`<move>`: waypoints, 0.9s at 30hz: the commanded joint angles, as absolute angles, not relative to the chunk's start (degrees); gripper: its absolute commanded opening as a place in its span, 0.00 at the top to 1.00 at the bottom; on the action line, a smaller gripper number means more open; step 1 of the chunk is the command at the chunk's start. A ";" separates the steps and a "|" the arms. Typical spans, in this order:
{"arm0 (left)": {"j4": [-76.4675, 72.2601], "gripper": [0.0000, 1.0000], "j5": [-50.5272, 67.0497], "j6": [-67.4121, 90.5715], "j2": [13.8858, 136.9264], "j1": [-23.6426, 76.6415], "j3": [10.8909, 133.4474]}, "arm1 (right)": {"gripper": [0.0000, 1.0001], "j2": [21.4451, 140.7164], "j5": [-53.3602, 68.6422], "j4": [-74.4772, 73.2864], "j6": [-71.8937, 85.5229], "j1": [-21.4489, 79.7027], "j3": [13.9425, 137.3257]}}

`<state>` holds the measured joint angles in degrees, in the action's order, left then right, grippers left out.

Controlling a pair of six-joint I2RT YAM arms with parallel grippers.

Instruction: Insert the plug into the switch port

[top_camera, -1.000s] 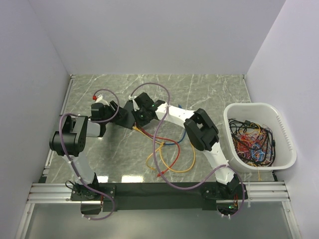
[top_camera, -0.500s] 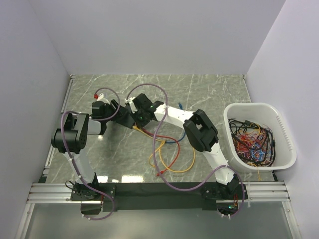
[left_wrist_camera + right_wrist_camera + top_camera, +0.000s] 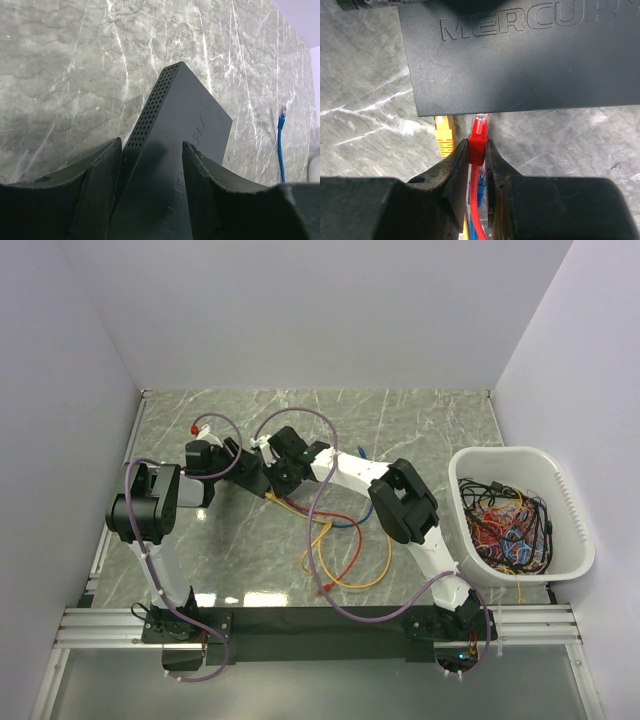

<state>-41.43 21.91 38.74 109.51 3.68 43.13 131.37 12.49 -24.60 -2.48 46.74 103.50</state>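
Two holds: left fingers (image 3: 100, 192) seemingly clamp the rigid, slick switch (image 3: 187, 125); right fingers (image 3: 454, 175) pinch the small, stiff red plug (image 3: 479, 136) by its boot.

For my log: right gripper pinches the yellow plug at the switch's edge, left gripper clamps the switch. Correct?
No: the right wrist view shows the right gripper pinching the red plug, the yellow plug ungripped beside it. The left gripper does clamp the switch.
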 commanded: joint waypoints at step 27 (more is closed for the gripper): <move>-15.83 0.42 30.41 41.22 111.44 6.86 50.62 | 1.00 114.70 13.10 -0.62 2.72 47.55 81.40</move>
<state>-26.37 26.72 40.21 108.79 6.15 49.71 120.14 11.66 -9.72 0.99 46.59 82.70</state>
